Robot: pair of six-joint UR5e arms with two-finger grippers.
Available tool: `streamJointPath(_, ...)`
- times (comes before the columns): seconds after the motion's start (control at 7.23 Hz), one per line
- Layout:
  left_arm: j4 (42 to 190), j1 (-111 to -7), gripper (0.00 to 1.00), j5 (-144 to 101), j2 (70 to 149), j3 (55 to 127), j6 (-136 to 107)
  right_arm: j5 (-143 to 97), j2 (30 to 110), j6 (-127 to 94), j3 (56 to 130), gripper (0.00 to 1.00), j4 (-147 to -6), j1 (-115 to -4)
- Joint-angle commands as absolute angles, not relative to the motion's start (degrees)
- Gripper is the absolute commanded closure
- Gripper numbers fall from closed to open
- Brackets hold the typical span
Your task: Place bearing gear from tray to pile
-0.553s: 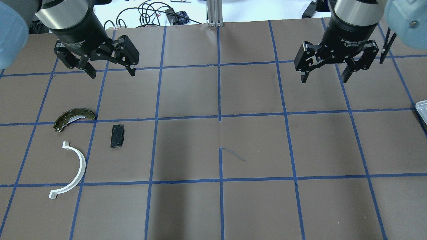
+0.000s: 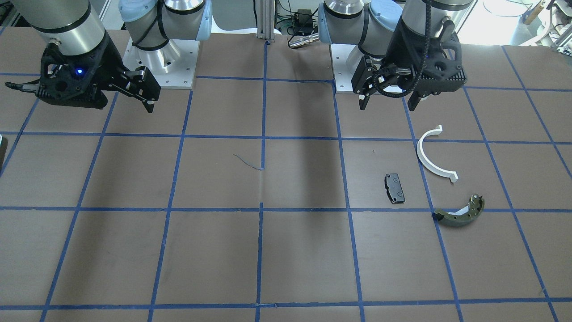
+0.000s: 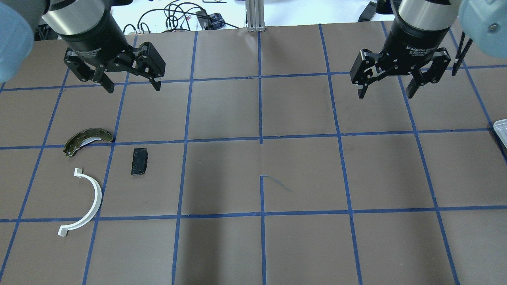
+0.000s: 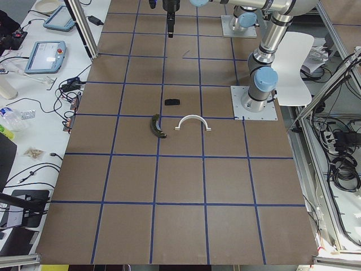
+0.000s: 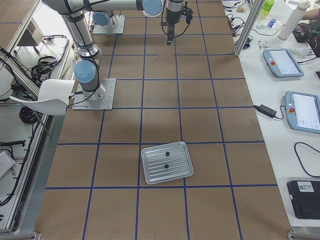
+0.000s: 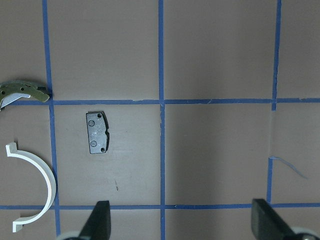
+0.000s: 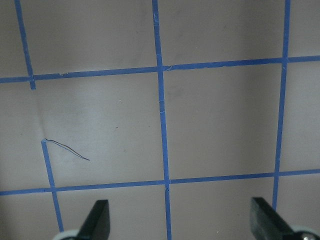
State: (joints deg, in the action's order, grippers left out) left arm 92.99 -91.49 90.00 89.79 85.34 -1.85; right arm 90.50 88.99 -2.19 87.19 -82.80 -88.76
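Observation:
The pile lies on the table's left part: a white half-ring [image 3: 85, 202], a black brake pad [image 3: 139, 161] and an olive brake shoe [image 3: 88, 139]. My left gripper [image 3: 132, 85] is open and empty, hanging above the table beyond the pile; its wrist view shows the brake pad [image 6: 97, 132] below. My right gripper [image 3: 386, 92] is open and empty over bare table at the far right. The metal tray [image 5: 166, 162] shows whole only in the exterior right view. Two small dark parts [image 5: 167, 151] lie on it, too small to tell which is the bearing gear.
The tray's corner [image 3: 501, 128] pokes in at the overhead view's right edge. The table is brown paper with a blue tape grid. Cables and tablets lie off the table on the operators' side.
The right gripper has shifted by a few pixels at most. The left gripper and the pile have not moved.

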Motion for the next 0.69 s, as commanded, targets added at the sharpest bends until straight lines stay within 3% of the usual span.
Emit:
streamJointPath(0.0, 93.0, -91.5, 0.00, 90.0, 89.8, 85.3, -1.8, 91.1, 88.9, -2.3, 87.3, 0.00, -83.0, -88.4)
streamJointPath(0.55, 93.0, -91.4, 0.00, 89.8, 89.8, 85.3, -0.9, 96.7, 88.0, 7.8, 88.0, 0.00, -83.4, -71.6)
